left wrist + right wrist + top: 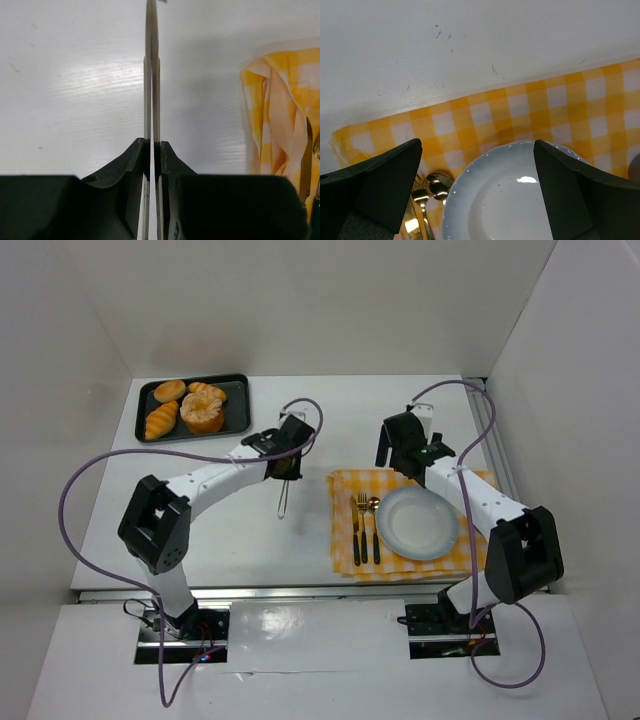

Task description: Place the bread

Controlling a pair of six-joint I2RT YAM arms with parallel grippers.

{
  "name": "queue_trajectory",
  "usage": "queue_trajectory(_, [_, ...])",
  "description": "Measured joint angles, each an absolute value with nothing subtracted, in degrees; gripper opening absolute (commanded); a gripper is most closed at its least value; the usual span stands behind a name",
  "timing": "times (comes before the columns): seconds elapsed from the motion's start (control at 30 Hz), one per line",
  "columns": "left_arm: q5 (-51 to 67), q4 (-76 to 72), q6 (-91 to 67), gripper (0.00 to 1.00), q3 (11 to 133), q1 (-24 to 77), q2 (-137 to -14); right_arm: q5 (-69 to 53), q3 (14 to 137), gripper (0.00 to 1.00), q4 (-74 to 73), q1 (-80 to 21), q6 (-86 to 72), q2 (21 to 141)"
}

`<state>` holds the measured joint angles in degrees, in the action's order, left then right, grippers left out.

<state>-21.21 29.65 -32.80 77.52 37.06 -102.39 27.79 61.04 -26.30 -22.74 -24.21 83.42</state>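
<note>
While the bread [203,413] lies in the dark tray [238,408] among smaller rolls [162,420], the plate [417,523] sits on the checkered cloth [345,485] beside cutlery [364,530]. The left gripper [154,159] is closed on thin metal tongs [151,75], well apart from the bread. The right gripper [476,150] stands open just beyond the plate.

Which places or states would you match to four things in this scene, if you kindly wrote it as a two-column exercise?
Things:
1. bread
2. plate
3. left tool
4. right tool

Place or state:
A. open, beyond the plate's rim
B. on the dark tray, far left
C. shut on the tongs
D. on the checked cloth, beside the cutlery

Pairs: 1-B, 2-D, 3-C, 4-A
</note>
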Motion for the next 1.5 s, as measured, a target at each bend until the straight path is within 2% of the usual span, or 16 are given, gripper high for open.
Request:
queue_trajectory(0.27, [-24.3, 40.8, -25.3, 0.18, 89.8, 31.1, -100.1, 27.6, 61.5, 1.00, -26.3, -22.7, -24.1, 82.0])
queue_trajectory(0.37, [-24.4, 43.9, -24.2, 0.27, 92.7, 27.3, -100.0, 27.3, 62.0, 1.00, -26.3, -22.9, -24.1, 81.6])
queue_trajectory(0.4, [-24.2, 44.6, -23.9, 0.33, 93.0, 25.9, -99.9, 27.3, 62.1, 1.00, -26.3, -23.0, -24.1, 81.5])
queue_trajectory(0.6, [-22.8, 47.7, -23.5, 0.41, 94.7, 18.7, -99.4, 27.2, 63.1, 1.00, -26.3, -23.9, -24.1, 81.5])
queue_trajectory(0.83, [-23.2, 50.0, -22.6, 0.53, 102.8, 17.5, -100.1, 27.2, 63.1, 1.00, -26.3, -23.9, -24.1, 81.5])
queue_trajectory(1.13, [-21.6, 50.8, -22.6, 0.54, 105.6, 14.9, -104.2, 27.2, 63.1, 1.00, -26.3, -23.9, -24.1, 81.5])
queue_trajectory(1.3, [-21.5, 51.2, -22.7, 0.65, 105.7, 14.2, -105.7, 26.9, 63.1, 1.00, -26.3, -23.9, -24.1, 81.6])
queue_trajectory(1.5, [-21.9, 51.6, -22.7, 0.65, 106.6, 14.2, -106.0, 26.3, 63.1, 1.00, -26.3, -24.3, -24.1, 82.7])
